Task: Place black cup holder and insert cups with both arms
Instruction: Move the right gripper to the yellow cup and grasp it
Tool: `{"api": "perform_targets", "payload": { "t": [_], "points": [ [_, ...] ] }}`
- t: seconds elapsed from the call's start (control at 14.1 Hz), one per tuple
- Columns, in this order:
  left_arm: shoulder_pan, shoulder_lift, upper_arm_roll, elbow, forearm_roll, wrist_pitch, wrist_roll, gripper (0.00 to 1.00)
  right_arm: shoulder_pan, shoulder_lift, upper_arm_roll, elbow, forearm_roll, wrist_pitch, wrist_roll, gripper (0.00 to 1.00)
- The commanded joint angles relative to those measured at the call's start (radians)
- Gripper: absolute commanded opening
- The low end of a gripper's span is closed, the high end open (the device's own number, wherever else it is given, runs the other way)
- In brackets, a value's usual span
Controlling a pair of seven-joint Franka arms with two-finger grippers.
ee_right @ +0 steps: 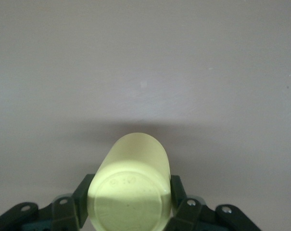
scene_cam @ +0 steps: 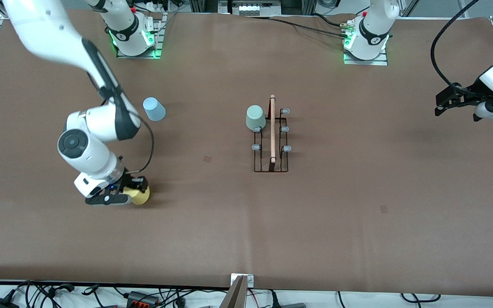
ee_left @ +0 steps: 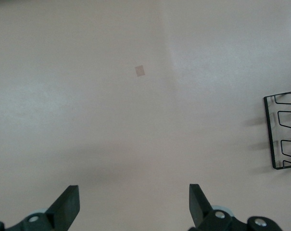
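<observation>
The black cup holder (scene_cam: 271, 141) stands mid-table, its wooden rod on top. The grey-green cup (scene_cam: 255, 118) sits upside down on the peg farthest from the front camera, on the side toward the right arm's end. The light blue cup (scene_cam: 154, 109) stands upside down on the table toward the right arm's end. My right gripper (scene_cam: 132, 192) is raised over the table and shut on the yellow cup (scene_cam: 141, 196). In the right wrist view its fingers (ee_right: 82, 198) press both sides of the yellow cup (ee_right: 131, 192). My left gripper (scene_cam: 440, 105) waits open and empty over the left arm's end; in the left wrist view it (ee_left: 133, 208) hangs over bare table.
The brown table cover (scene_cam: 357, 214) spans the whole table. A corner of the holder's wire base (ee_left: 282, 131) shows in the left wrist view. Two small square marks (scene_cam: 207, 158) lie on the cover. Cables lie along the table's near edge.
</observation>
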Motion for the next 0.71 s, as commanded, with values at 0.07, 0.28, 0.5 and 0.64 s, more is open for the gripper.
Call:
{"api": "perform_targets", "payload": {
  "t": [0.07,0.28,0.5,0.64],
  "points": [
    [-0.003,0.007,0.0,0.018,0.007,-0.006,0.0,1.0,0.205,-0.112,-0.002,0.068,-0.01,-0.199,0.345,0.09],
    [-0.003,0.007,0.0,0.018,0.007,-0.006,0.0,1.0,0.366,-0.045,-0.003,0.234,0.0,-0.293,0.652,0.09],
    [-0.003,0.007,0.0,0.018,0.007,-0.006,0.0,1.0,0.48,0.028,-0.002,0.323,0.0,-0.283,0.835,0.1],
    [-0.003,0.007,0.0,0.018,0.007,-0.006,0.0,1.0,0.532,0.09,-0.002,0.412,-0.005,-0.284,0.918,0.1]
  ]
}}
